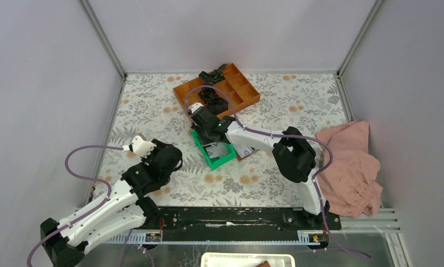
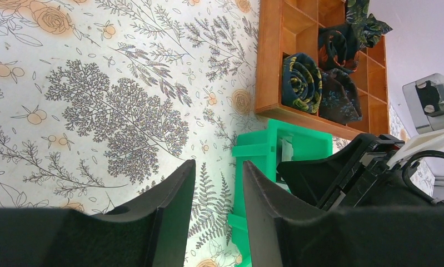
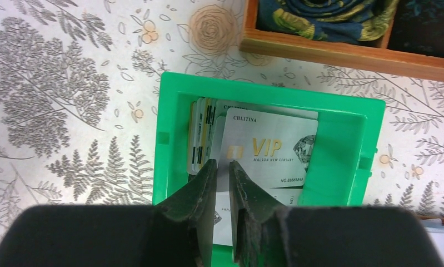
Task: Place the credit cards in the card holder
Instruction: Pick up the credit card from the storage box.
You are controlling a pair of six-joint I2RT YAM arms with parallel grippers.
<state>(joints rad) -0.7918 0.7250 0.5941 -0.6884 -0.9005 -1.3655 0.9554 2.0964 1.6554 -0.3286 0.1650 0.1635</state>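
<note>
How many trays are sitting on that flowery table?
2. A small green tray holding cards lies mid-table beneath the right gripper; a bigger orange compartment tray sits just beyond it.

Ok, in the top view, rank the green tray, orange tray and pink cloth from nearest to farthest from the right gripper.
1. Green tray, directly under the right gripper.
2. Orange tray, just beyond it, toward the back wall.
3. Pink cloth, far off to the right.

Left claw [image 2: 218,167] partly open, right claw [image 3: 222,164] narrow
</note>
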